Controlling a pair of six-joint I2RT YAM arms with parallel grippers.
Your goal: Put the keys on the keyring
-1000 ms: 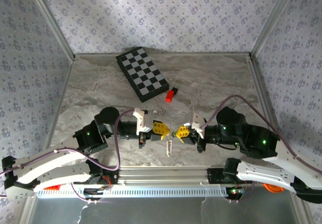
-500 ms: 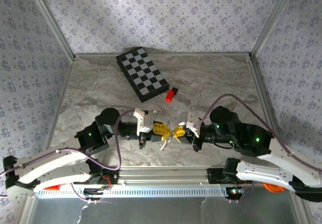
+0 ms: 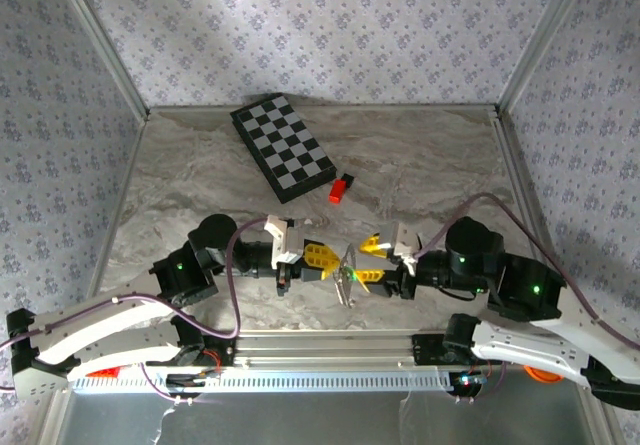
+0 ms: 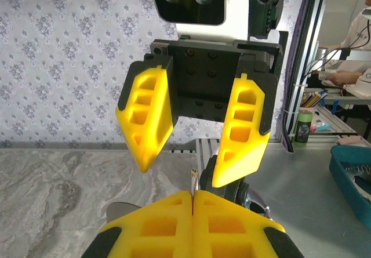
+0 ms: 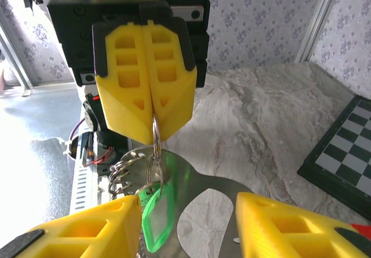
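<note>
My left gripper (image 3: pixel 322 258) is shut on the keyring (image 3: pixel 347 268), a thin silvery ring held above the table near its front edge. In the right wrist view the keyring (image 5: pixel 155 135) hangs from the left gripper's shut fingers (image 5: pixel 148 90), with the key's green plastic head (image 5: pixel 155 211) and a short coiled chain (image 5: pixel 120 172) threaded on it, in front of a flat silvery plate (image 5: pixel 232 182). My right gripper (image 3: pixel 371 260) faces it, open, its fingers either side of the hanging bunch without gripping it. The left wrist view has the ring's edge (image 4: pixel 192 180) sticking out of my shut left gripper (image 4: pixel 192 195), with the open right gripper (image 4: pixel 181 174) opposite.
A folded checkerboard (image 3: pixel 283 147) lies at the back of the marble table. A small red-and-black block (image 3: pixel 340 189) sits just in front of it. The metal rail (image 3: pixel 330 343) runs along the near edge below both grippers.
My right gripper has opened and drawn back a little to the right, letting go of the bunch. The left gripper has kept its hold on the ring.
</note>
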